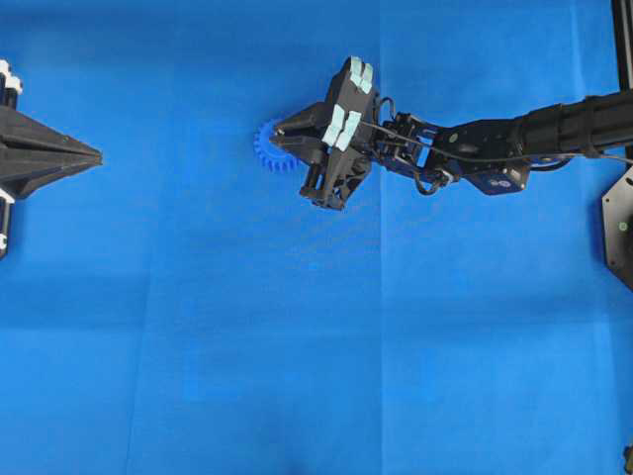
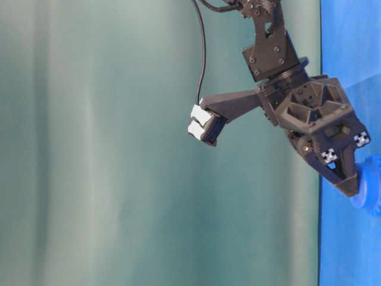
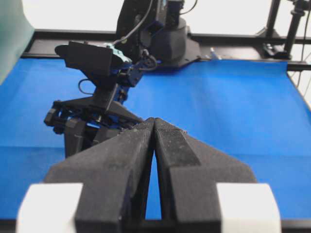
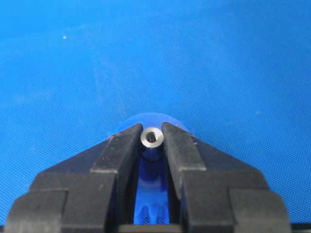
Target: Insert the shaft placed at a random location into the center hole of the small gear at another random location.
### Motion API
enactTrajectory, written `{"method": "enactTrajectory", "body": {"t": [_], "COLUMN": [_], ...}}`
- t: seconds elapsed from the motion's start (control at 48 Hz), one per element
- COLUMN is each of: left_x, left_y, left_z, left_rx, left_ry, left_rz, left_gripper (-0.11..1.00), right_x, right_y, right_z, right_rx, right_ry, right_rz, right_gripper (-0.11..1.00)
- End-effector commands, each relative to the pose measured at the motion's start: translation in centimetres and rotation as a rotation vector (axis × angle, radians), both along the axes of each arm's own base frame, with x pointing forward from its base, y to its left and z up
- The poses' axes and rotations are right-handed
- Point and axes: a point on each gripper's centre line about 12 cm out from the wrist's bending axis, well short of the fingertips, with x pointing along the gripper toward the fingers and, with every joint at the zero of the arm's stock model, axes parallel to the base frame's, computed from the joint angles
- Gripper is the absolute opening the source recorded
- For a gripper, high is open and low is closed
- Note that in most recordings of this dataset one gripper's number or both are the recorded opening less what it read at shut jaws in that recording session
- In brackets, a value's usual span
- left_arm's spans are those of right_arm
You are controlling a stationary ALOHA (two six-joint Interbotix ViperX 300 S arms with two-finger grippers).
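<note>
My right gripper (image 4: 152, 132) is shut on the shaft (image 4: 151, 138), a silvery pin seen end-on between the fingertips. The small blue gear (image 4: 151, 119) lies right under the tips, and its teeth show between the fingers lower down. In the overhead view the right gripper (image 1: 281, 129) points down onto the gear (image 1: 269, 150) on the mat. The table-level view shows the tips (image 2: 348, 188) touching the gear (image 2: 370, 189). The center hole is hidden by the shaft and fingers. My left gripper (image 1: 95, 155) is shut and empty at the far left, and it also shows in the left wrist view (image 3: 154, 121).
The blue mat (image 1: 316, 346) covers the whole table. The right arm (image 1: 514, 139) reaches in from the right edge. A black frame part (image 1: 618, 228) stands at the right edge. In the left wrist view the right arm (image 3: 97, 104) stands ahead.
</note>
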Motion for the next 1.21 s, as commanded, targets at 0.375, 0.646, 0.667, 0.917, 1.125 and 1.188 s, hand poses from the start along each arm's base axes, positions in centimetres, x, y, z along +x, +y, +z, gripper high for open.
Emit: {"method": "enactTrajectory", "body": {"t": [0.375, 0.646, 0.667, 0.917, 1.125, 1.188], "left_x": [0.1, 0.1, 0.1, 0.1, 0.1, 0.1], "left_y": [0.0, 0.0, 0.0, 0.0, 0.0, 0.0], "left_z": [0.5, 0.5, 0.5, 0.5, 0.5, 0.5], "left_rx": [-0.001, -0.003, -0.003, -0.003, -0.004, -0.003], "left_ry": [-0.012, -0.014, -0.014, -0.014, -0.014, -0.014], "left_rz": [0.002, 0.002, 0.002, 0.002, 0.002, 0.002], "left_gripper": [0.00, 0.00, 0.00, 0.00, 0.00, 0.00], "right_x": [0.6, 0.1, 0.0, -0.9, -1.0, -1.1], "right_y": [-0.2, -0.2, -0.1, 0.1, 0.2, 0.3], "right_z": [1.4, 4.1, 4.7, 7.7, 7.6, 7.5], "right_rx": [-0.007, -0.018, -0.021, -0.031, -0.018, -0.015], "right_ry": [-0.040, -0.090, -0.098, -0.131, -0.111, -0.101], "right_rz": [-0.004, -0.003, 0.000, 0.010, 0.013, 0.016], "right_gripper": [0.86, 0.76, 0.76, 0.76, 0.76, 0.76]}}
